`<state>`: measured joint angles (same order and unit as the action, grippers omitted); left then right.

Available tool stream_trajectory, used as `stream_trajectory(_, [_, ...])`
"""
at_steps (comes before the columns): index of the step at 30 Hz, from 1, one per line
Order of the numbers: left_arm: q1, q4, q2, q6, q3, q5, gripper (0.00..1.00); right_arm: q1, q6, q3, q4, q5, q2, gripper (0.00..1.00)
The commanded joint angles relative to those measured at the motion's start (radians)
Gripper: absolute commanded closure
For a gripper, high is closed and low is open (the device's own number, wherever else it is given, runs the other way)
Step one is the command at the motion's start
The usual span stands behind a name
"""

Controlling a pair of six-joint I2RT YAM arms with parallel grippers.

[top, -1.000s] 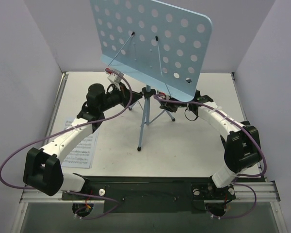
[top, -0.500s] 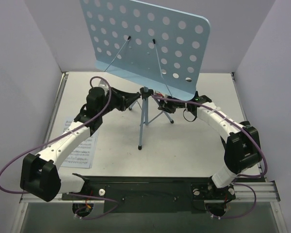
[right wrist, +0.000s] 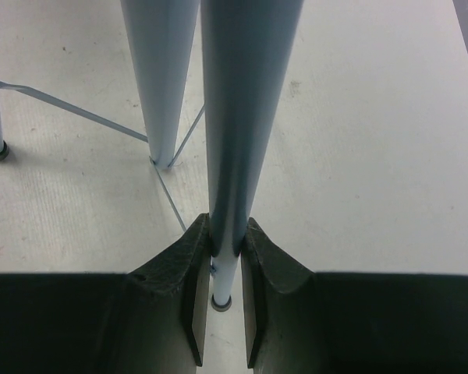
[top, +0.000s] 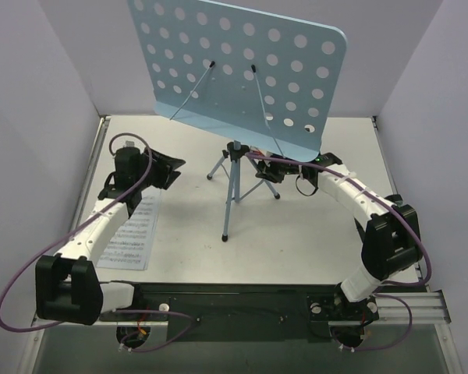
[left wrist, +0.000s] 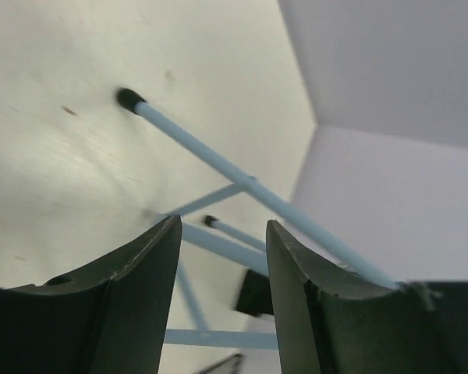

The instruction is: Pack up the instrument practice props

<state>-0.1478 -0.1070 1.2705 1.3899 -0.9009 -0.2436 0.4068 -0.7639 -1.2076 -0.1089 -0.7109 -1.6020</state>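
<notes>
Item: light-blue hole-punched metal music stand (top: 242,70), upright at the top centre of the overhead view, carried on thin pale-blue tripod legs (top: 229,199) at mid-frame.
My right gripper (right wrist: 226,234): closed on one of the tripod legs, just right of the centre post. The tube is pinched between both fingers, and its dark foot (right wrist: 221,301) rests on the table below them.
My left gripper (top: 170,170): fingers apart, nothing between them. It sits left of the stand and apart from it.
Pages: white printed sheet-music pages (top: 132,238), flat at the lower left of the white table (top: 312,241), partly under my left arm.
Left wrist view: tripod legs beyond the gap.
</notes>
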Motion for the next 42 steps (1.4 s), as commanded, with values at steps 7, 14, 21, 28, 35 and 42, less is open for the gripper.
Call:
stream_trajectory(7, [-0.195,0.285,-0.292,-1.449,0.162,-0.114,0.26,-0.006,-0.031,0.063,-0.195,-0.021,0.008,0.99])
stream_trajectory(14, [-0.344,0.397,-0.338,-2.101,0.155,-0.226,0.21,-0.008,-0.026,0.138,-0.144,-0.036,0.074,0.99])
stream_trajectory(21, [-0.371,0.378,-0.171,-2.223,0.010,-0.273,0.34,-0.006,-0.017,0.201,-0.080,-0.050,0.102,0.99])
stream_trajectory(28, [-0.434,0.426,-0.097,-2.272,-0.024,-0.273,0.42,0.006,0.014,0.210,-0.048,-0.073,0.097,0.99])
stream_trajectory(35, [-0.467,0.440,-0.037,-2.283,-0.067,-0.234,0.53,0.013,0.031,0.175,-0.034,-0.081,0.060,0.99])
stream_trajectory(42, [-0.469,0.472,-0.007,-2.217,-0.085,-0.154,1.00,0.021,0.035,0.158,-0.034,-0.079,0.047,0.99])
